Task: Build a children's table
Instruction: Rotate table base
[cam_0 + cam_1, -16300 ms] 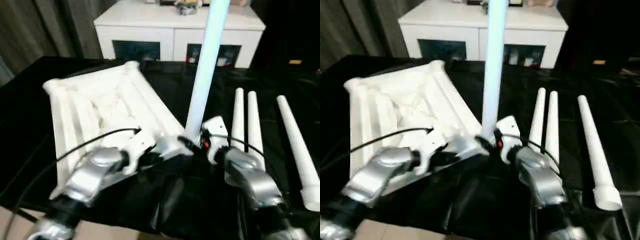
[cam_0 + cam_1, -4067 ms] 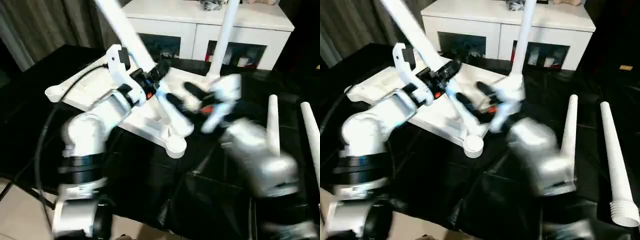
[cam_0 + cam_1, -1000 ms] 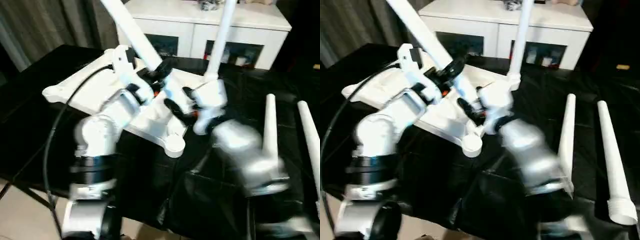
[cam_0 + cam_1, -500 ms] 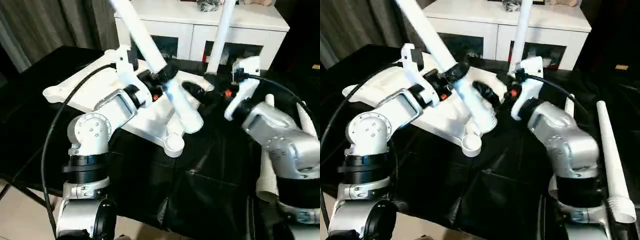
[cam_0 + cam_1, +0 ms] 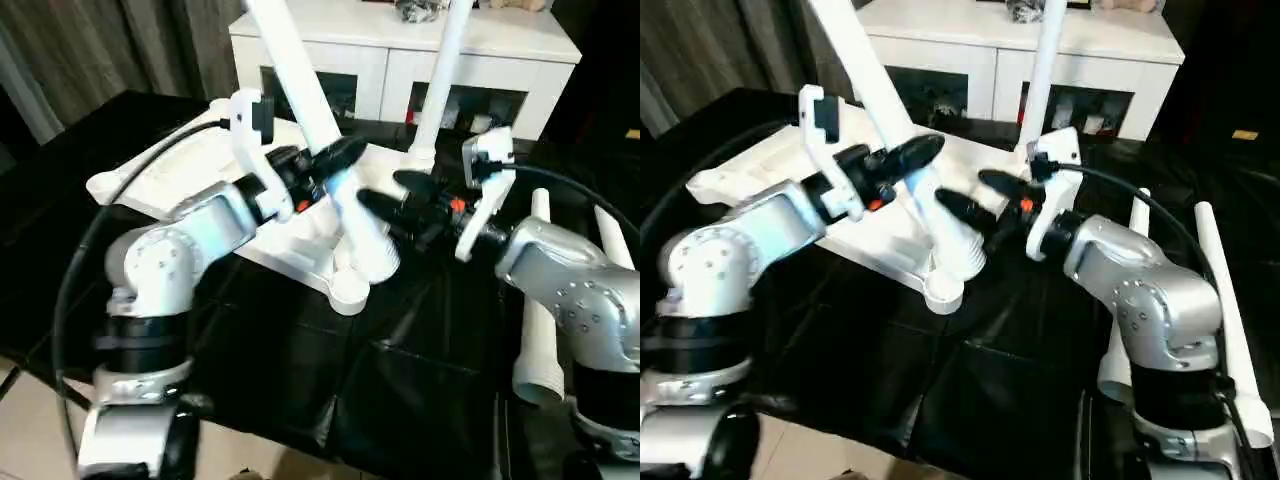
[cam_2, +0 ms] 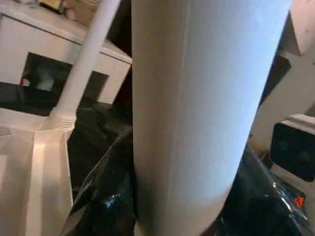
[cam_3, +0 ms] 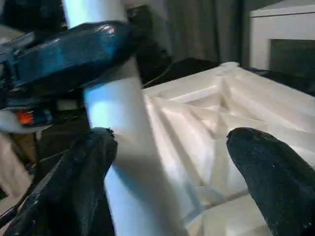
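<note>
Two spare legs (image 5: 1225, 330) lie on the counter (image 5: 300, 400) near right. My left gripper (image 5: 335, 160) is clamped on leg two (image 5: 345, 205), tilted over the tabletop's (image 5: 200, 170) near socket (image 5: 347, 293), not seated. My right gripper (image 5: 392, 197) spread apart beside it. One leg (image 5: 440, 80) stands at the far corner.

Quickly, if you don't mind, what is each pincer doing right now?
Left pincer: shut on the tilted table leg.
Right pincer: open, fingers apart beside that leg's lower end, holding nothing.
</note>
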{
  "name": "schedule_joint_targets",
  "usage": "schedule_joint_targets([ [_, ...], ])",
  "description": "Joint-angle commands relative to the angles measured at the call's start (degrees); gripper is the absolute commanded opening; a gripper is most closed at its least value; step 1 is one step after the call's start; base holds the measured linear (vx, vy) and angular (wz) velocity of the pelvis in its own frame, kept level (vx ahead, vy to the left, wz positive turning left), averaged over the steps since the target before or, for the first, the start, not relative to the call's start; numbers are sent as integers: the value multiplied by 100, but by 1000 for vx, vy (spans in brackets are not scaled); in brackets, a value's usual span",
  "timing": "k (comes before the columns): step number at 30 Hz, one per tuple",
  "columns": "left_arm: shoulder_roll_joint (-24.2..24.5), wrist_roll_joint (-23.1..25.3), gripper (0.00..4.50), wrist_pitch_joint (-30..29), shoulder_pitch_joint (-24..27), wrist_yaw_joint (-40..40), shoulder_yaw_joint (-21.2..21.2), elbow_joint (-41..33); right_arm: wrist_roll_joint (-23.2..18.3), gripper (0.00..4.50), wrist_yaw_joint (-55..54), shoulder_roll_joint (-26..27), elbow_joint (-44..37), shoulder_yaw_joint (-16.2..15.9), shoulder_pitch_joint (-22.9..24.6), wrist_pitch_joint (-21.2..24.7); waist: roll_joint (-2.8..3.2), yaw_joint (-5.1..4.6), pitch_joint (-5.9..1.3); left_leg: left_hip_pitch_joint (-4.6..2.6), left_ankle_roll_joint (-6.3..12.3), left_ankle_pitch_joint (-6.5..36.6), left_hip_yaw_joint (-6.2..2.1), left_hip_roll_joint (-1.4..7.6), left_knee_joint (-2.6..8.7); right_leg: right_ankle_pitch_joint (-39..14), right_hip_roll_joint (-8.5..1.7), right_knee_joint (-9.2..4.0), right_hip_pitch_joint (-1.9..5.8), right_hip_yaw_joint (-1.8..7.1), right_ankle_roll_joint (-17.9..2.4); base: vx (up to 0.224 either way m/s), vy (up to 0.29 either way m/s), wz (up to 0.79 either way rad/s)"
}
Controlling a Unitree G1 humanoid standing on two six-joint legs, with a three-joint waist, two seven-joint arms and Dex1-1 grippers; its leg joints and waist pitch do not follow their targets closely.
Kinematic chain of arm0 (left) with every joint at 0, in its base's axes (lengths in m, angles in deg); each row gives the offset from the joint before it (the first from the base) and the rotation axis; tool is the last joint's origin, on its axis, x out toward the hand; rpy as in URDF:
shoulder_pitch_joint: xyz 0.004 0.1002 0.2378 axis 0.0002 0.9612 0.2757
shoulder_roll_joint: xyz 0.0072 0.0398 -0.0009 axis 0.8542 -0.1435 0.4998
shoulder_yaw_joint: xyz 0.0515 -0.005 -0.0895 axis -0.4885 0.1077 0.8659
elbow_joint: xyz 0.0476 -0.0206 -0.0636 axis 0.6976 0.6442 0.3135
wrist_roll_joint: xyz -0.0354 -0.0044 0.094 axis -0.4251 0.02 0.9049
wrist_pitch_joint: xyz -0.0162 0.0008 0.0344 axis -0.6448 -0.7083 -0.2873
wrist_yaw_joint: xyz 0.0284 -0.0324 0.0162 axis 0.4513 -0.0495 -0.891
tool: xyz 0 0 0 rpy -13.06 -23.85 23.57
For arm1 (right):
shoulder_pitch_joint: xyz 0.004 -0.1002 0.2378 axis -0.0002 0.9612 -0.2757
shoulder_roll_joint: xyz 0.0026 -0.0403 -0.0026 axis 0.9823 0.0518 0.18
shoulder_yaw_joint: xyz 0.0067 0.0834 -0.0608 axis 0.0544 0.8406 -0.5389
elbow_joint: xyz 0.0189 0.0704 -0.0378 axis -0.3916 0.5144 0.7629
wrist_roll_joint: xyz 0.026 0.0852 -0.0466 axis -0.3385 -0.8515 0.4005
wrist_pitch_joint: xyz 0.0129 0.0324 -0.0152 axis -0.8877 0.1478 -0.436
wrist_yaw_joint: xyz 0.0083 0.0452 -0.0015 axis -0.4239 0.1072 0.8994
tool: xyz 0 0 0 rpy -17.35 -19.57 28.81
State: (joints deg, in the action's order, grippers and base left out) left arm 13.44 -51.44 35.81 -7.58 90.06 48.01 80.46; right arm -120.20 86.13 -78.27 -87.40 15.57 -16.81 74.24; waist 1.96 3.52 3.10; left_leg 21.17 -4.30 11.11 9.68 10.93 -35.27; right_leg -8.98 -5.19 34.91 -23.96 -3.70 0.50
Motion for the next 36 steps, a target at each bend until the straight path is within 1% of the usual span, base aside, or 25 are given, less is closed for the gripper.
schedule_joint_targets([
  [1,70,11,187,14,-124,303,-253,-235,29,419,82,-93,-96,-293,76,97,-68,24,-400,-20,-17,993,-8,81,427,-1765,-178,-434,339,189,-862,0,0,0],
  [3,162,102,187,77,-123,427,-359,-257,62,419,115,-137,-137,-380,119,104,-88,25,-395,-19,-31,1004,-4,90,435,-1765,-179,-438,331,198,-858,0,0,0],
  [4,241,164,187,115,-115,547,-466,-300,108,419,168,-184,-179,-496,167,102,-89,34,-400,-11,-46,944,-7,93,435,-1681,-186,-421,340,203,-874,0,0,0],
  [5,254,170,187,120,-113,573,-484,-308,112,419,176,-187,-184,-509,172,105,-83,35,-406,-7,-59,911,-10,93,432,-1620,-188,-408,349,205,-886,0,0,0],
  [6,347,217,187,157,-96,765,-623,-380,129,419,233,-201,-221,-595,207,131,-98,29,-398,0,-54,902,-5,90,435,-1579,-186,-412,348,209,-899,0,0,0],
  [8,409,255,187,173,-72,899,-730,-444,119,419,276,-211,-258,-637,237,154,-103,22,-393,-1,-52,935,2,87,432,-1644,-188,-408,347,214,-884,0,0,0],
  [9,463,282,187,189,-56,1007,-815,-495,120,419,303,-230,-276,-681,247,151,-97,25,-394,-6,-57,937,-3,92,436,-1656,-192,-407,347,213,-885,0,0,0],
  [10,482,292,187,192,-53,1037,-842,-509,121,419,306,-233,-278,-693,248,149,-105,25,-397,1,-60,898,-4,90,434,-1654,-192,-398,352,214,-872,0,0,0],
  [12,635,378,187,243,-23,1293,-1062,-613,136,419,348,-266,-285,-784,248,120,-123,15,-389,7,-56,931,-3,90,439,-1760,-195,-406,349,216,-842,0,0,0],
  [13,667,402,187,264,-15,1340,-1102,-625,129,419,361,-270,-287,-792,246,116,-112,6,-386,5,-68,944,-3,92,438,-1801,-197,-409,344,217,-829,0,0,0],
  [14,729,460,187,311,1,1436,-1177,-641,103,419,385,-293,-292,-813,244,99,-112,8,-379,-3,-70,979,1,92,439,-1866,-198,-428,333,218,-819,0,0,0],
  [16,774,509,187,350,12,1501,-1226,-639,68,419,418,-323,-301,-831,245,95,-111,8,-379,-6,-92,1001,-2,91,442,-1905,-193,-426,332,220,-791,0,0,0],
  [19,815,521,187,376,27,1569,-1262,-640,55,419,490,-368,-336,-845,267,123,-108,6,-386,-7,-111,972,-2,92,439,-1819,-188,-414,337,221,-796,0,0,0],
  [20,836,534,187,385,29,1610,-1279,-639,57,390,511,-377,-342,-844,279,133,-117,7,-395,-2,-96,910,0,91,431,-1701,-187,-399,344,224,-824,0,0,0],
  [24,944,638,187,471,53,1782,-1378,-632,71,377,565,-413,-364,-849,317,153,-111,10,-396,-1,-64,869,3,89,429,-1613,-188,-389,348,224,-894,0,0,0],
  [25,962,662,187,500,60,1822,-1395,-626,59,344,577,-423,-369,-849,322,168,-112,9,-396,-2,-62,874,5,89,428,-1614,-188,-389,347,225,-899,0,0,0],
  [28,978,678,187,529,62,1903,-1415,-627,28,337,638,-474,-374,-875,343,191,-113,6,-393,-6,-71,928,3,92,430,-1699,-193,-396,350,222,-895,0,0,0],
  [29,989,682,187,535,63,1926,-1429,-635,26,327,657,-491,-381,-892,353,203,-120,6,-390,-3,-64,923,4,92,430,-1712,-193,-399,349,224,-888,0,0,0],
  [30,1000,687,187,544,63,1947,-1444,-646,22,300,682,-511,-391,-913,366,220,-120,8,-390,-3,-69,912,4,90,429,-1734,-192,-399,348,224,-880,0,0,0],
  [33,992,695,187,551,71,1975,-1441,-662,23,291,723,-526,-405,-939,392,239,-121,9,-396,-3,-62,900,5,92,424,-1698,-193,-392,351,226,-890,0,0,0],
  [35,997,705,187,568,72,2005,-1450,-662,50,260,751,-532,-394,-982,406,238,-121,11,-397,0,-56,862,3,94,424,-1642,-192,-385,350,225,-917,0,0,0],
  [36,1000,703,187,576,76,2021,-1455,-670,55,254,762,-534,-395,-1002,418,244,-122,9,-396,1,-50,860,3,93,424,-1626,-191,-384,351,224,-935,0,0,0],
])
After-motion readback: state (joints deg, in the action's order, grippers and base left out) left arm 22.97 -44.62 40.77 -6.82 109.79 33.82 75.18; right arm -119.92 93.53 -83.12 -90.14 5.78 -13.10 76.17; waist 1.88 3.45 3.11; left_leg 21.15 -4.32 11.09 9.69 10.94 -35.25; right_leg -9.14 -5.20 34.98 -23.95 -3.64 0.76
